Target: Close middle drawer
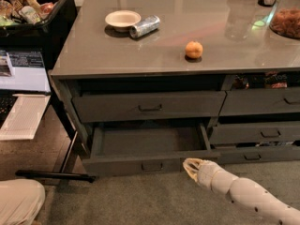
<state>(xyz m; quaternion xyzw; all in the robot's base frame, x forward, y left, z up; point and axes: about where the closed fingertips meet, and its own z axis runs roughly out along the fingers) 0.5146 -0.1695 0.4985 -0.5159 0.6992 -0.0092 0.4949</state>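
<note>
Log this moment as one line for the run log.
middle drawer: partly open | pincer: at drawer front, right of handle | status: not closed

Glossy grey countertop (pixel 140 55), with a shallow cream bowl (pixel 123 19) near the back left and a silver can (pixel 145 26) lying on its side just beside it. Further right and forward, alone, a small orange fruit (pixel 194 49). At the far right edge, a clear jar (pixel 286 20) of brownish snacks. Top left, beside the counter, a black bin (pixel 47 20) heaped with packets. Below the countertop, a wide upper drawer (pixel 149 105) with a bar handle, and narrower drawers (pixel 260 134) stacked at right. On the floor, grey carpet (pixel 140 203) under the gripper (pixel 190 165) low and right of centre; at left, a white sheet (pixel 23 117) and a black bar (pixel 56 175).
</note>
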